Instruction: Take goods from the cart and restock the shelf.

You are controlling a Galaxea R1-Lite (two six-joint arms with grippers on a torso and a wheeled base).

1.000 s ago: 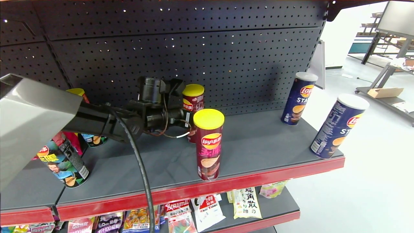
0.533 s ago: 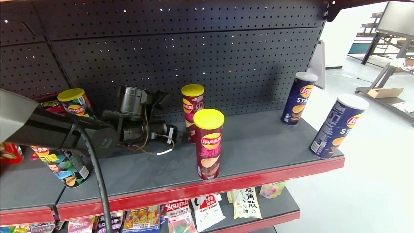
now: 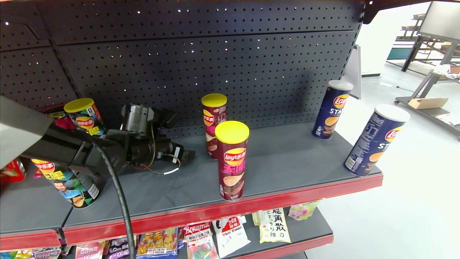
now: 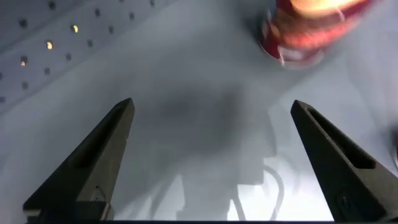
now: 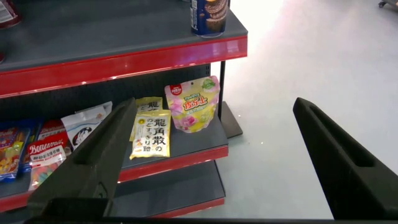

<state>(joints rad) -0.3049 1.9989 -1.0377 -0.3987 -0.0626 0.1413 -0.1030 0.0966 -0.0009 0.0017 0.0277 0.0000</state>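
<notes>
Two maroon crisp cans with yellow lids stand upright on the grey shelf [image 3: 287, 158]: one at the back [image 3: 214, 124], one near the front edge [image 3: 232, 160]. My left gripper [image 3: 188, 154] hovers low over the shelf just left of the back can, apart from it. In the left wrist view that gripper [image 4: 211, 104] is open with nothing between its fingers, and the base of the back can [image 4: 305, 37] lies beyond them. My right gripper [image 5: 212, 102] is open and holds nothing, out in front of the lower shelves.
Two blue cans stand at the shelf's right end [image 3: 331, 109] [image 3: 376, 140]. Further cans [image 3: 83, 117] [image 3: 70, 183] crowd the left end behind my left arm. Snack bags [image 5: 151, 130] [image 5: 193, 106] lie on the lower shelf. Open floor lies to the right.
My left arm has drawn back leftward from the back maroon can, which stays standing in place. The other cans have not moved.
</notes>
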